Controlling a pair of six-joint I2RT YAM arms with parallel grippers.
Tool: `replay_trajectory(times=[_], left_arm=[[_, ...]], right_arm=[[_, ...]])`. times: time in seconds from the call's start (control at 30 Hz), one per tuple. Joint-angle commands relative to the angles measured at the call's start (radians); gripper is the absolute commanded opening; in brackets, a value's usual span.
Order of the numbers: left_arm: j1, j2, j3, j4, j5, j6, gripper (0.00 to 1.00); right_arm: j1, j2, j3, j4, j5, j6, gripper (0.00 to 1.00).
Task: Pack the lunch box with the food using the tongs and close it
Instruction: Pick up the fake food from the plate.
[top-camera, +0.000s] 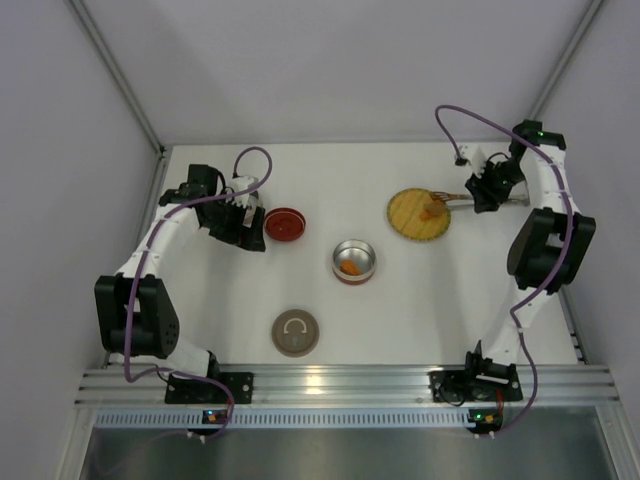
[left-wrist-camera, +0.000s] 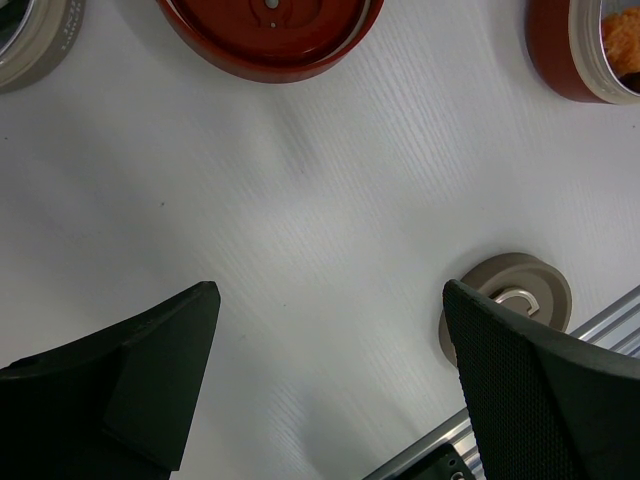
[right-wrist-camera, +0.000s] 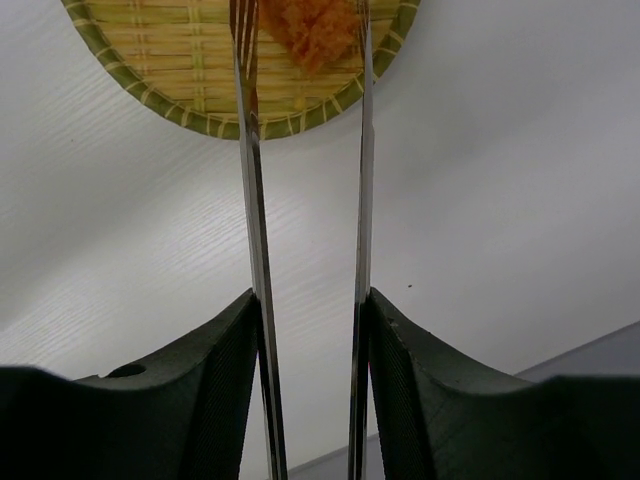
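My right gripper (right-wrist-camera: 310, 300) is shut on the silver tongs (right-wrist-camera: 252, 200), one finger pressed on each arm. The tong tips reach over the round yellow plate (right-wrist-camera: 170, 70) and straddle an orange chunk of food (right-wrist-camera: 312, 28). From above, the right gripper (top-camera: 480, 192) holds the tongs (top-camera: 452, 204) over the plate (top-camera: 405, 222), where the orange chunk (top-camera: 430, 211) lies. The lunch box (top-camera: 354, 261), a silver tin on a red base, stands mid-table with orange food (top-camera: 349, 267) inside. My left gripper (left-wrist-camera: 330, 300) hangs open over bare table, holding nothing.
A red round lid (top-camera: 284, 224) lies beside the left gripper (top-camera: 248, 228). A grey lid with a ring handle (top-camera: 295, 332) sits near the front. In the left wrist view a beige round rim (left-wrist-camera: 35, 40) shows at the top left corner. White walls enclose the table.
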Motion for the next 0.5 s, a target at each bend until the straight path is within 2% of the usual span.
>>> replay_trajectory(times=[0.0,0.27,0.47], left_arm=[[0.003,-0.002,0.032,0.005,0.016,-0.011,0.98],[0.005,-0.001,0.034,0.015,0.031,-0.025,0.98],[0.003,0.001,0.034,0.018,0.037,-0.028,0.98]], right_arm=[[-0.037,-0.012,0.03,-0.098,-0.021,-0.04,0.43],[-0.043,-0.102,-0.074,-0.096,0.003,-0.068,0.42],[-0.037,-0.139,-0.113,-0.063,-0.007,-0.03,0.43]])
